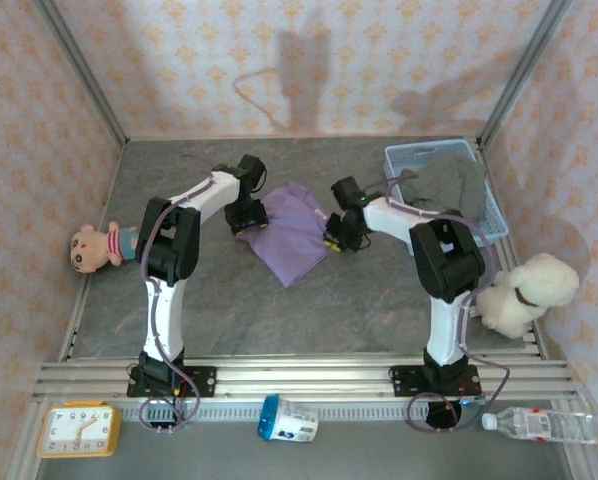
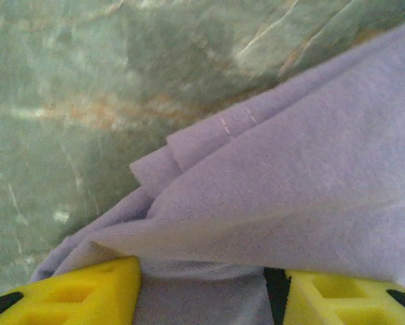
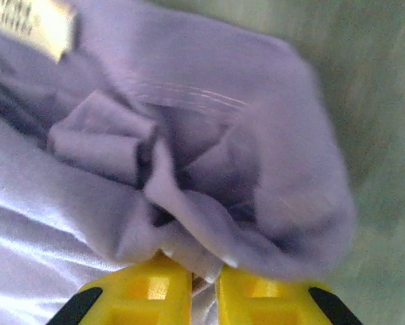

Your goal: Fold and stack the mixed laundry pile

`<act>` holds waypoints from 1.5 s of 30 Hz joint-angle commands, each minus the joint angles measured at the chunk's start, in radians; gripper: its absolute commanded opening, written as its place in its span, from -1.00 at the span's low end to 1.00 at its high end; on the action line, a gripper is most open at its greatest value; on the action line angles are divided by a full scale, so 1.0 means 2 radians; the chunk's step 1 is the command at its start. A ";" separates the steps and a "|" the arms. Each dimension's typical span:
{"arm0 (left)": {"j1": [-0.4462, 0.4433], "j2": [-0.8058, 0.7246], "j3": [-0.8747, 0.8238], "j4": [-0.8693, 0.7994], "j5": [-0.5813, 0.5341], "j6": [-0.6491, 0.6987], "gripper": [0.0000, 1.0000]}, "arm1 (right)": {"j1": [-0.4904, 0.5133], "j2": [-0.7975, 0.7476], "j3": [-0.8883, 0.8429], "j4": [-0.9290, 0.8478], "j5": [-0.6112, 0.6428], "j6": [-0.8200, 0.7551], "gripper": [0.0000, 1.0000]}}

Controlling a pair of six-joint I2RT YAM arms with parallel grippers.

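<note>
Yellow fingers (image 3: 148,291) of the right gripper (image 3: 204,274) stand pressed almost together, pinching a bunched fold of the lilac shirt (image 3: 270,169). Left gripper (image 2: 202,291) fingers are spread, with shirt cloth draped loosely over and between them. On the top view the shirt lies crumpled near the table (image 1: 279,310) centre, left gripper at its 9 o'clock edge, right gripper at its 3 o'clock edge. Grey-brown trousers (image 1: 451,185) lie in the blue basket (image 1: 409,152) at 2 o'clock
</note>
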 commanded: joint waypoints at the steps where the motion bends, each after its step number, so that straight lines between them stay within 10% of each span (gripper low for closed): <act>1: 0.002 0.022 0.043 -0.038 -0.008 0.045 0.27 | 0.051 -0.031 -0.051 -0.025 -0.008 0.026 -0.69; 12: 0.008 -0.039 0.053 -0.043 0.055 0.046 0.47 | 0.046 -0.125 -0.049 -0.055 0.041 -0.015 -0.12; 21: 0.009 -0.097 -0.042 -0.008 0.049 0.052 0.08 | 0.038 -0.099 -0.035 -0.056 0.046 -0.071 -0.03; 36: 0.030 0.002 0.061 -0.020 0.004 0.045 -0.30 | 0.044 -0.050 -0.016 -0.016 0.029 -0.057 -0.33; 45: 0.034 0.039 0.070 -0.023 0.009 0.056 -0.34 | 0.043 -0.072 -0.014 -0.049 0.040 -0.055 -0.90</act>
